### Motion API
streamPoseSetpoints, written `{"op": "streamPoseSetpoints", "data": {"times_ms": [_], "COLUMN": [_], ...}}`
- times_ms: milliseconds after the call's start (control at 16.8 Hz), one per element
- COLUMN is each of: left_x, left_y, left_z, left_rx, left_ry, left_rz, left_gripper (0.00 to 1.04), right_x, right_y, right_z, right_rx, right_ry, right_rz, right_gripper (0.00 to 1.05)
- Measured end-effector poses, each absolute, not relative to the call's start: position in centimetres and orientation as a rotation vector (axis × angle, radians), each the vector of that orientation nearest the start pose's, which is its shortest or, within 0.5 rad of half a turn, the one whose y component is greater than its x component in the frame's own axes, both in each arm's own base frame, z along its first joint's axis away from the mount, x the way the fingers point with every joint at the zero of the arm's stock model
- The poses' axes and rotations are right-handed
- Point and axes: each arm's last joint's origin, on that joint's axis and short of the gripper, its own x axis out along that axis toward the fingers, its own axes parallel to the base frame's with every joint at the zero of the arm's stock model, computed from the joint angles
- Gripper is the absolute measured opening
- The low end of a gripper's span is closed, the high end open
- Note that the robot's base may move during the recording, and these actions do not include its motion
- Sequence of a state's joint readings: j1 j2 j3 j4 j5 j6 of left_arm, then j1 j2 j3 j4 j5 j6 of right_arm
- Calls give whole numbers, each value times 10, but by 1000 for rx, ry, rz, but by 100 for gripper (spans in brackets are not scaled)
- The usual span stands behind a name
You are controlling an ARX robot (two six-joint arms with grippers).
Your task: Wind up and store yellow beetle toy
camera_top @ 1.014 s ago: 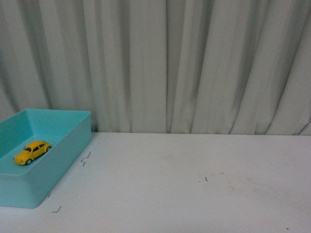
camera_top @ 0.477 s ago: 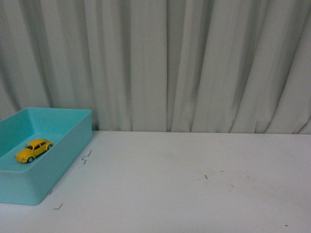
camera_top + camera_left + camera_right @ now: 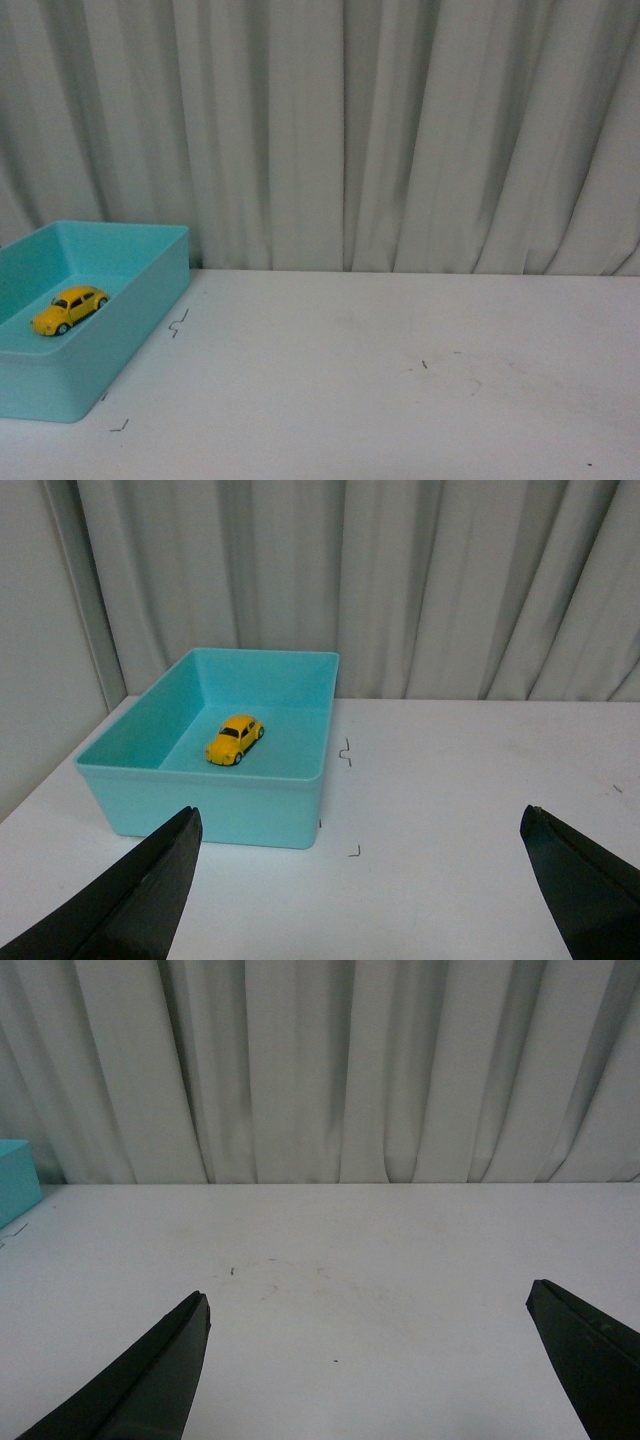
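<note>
yellow beetle toy [image 3: 235, 739] inside turquoise bin [image 3: 215, 823], left gripper [image 3: 365, 890] and right gripper [image 3: 370, 1360] — both spread wide, empty

yellow beetle toy [image 3: 68, 309], turquoise bin [image 3: 140, 300], white table [image 3: 400, 400]

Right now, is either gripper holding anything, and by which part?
Nothing is held. The left gripper and right gripper are both open and empty; the yellow beetle toy sits inside the turquoise bin.
</note>
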State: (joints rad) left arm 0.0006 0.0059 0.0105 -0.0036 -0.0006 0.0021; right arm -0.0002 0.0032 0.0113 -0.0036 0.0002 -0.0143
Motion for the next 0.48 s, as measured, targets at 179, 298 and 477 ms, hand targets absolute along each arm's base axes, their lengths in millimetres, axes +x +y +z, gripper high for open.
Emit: {"op": "streamPoseSetpoints", "data": {"times_ms": [179, 298, 477], "left_x": [97, 97, 97], "left_y": [0, 0, 0], "left_z": [166, 166, 166], "left_rx": [2, 2, 2], "left_ry": [-3, -2, 0], "left_rz": [1, 2, 0], "left_gripper": [98, 98, 98], "right_x": [97, 97, 97], "right_y": [0, 0, 0], "right_z": [167, 167, 167], "right_rx": [-14, -14, -14], "right_ry": [-6, -5, -5], "right_rz": [0, -1, 0], "right_gripper": [98, 98, 98]}}
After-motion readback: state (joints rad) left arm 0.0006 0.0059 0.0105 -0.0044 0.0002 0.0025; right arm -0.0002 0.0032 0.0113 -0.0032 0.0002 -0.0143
